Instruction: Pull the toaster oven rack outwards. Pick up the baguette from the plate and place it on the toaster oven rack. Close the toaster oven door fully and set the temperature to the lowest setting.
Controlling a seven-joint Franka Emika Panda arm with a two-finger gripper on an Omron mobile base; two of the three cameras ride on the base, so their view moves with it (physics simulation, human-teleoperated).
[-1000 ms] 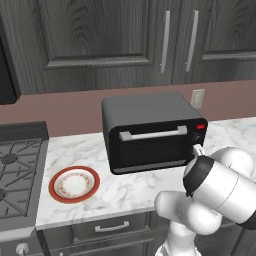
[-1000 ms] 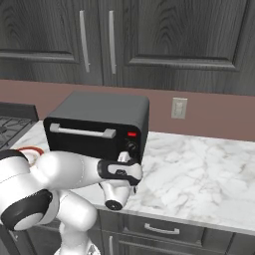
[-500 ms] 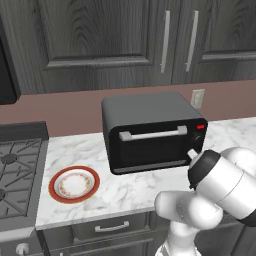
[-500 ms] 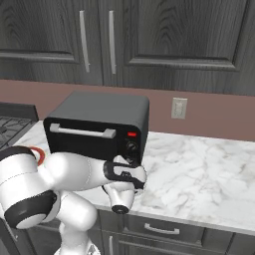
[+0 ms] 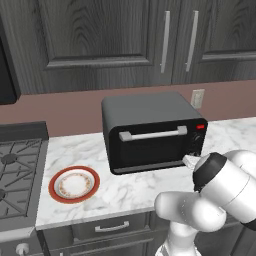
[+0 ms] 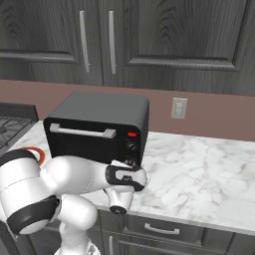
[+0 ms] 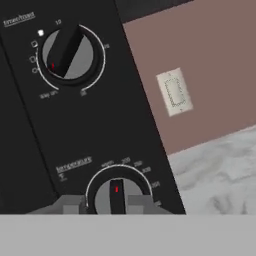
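On the left of the marble counter sits the round white plate with its red-orange rim (image 5: 74, 184), bare of bread. Right of it stands the boxy black toaster oven (image 5: 152, 131), its black glass-fronted door (image 5: 150, 145) shut flush, so I judge the baguette is already inside and only the temperature step is left.

Further right, at the oven's lower front corner, my gripper (image 7: 117, 202) is open around the small dark temperature knob (image 7: 117, 195), its red mark pointing up the dial. Next I must grip the knob and twist my wrist until that mark reaches the low end of the scale, without slipping off.

My hand camera shows the dial lettering and the upper timer knob (image 7: 67, 51); the base cameras show instead the silver bar handle (image 6: 82, 131) and red light (image 6: 131, 134).
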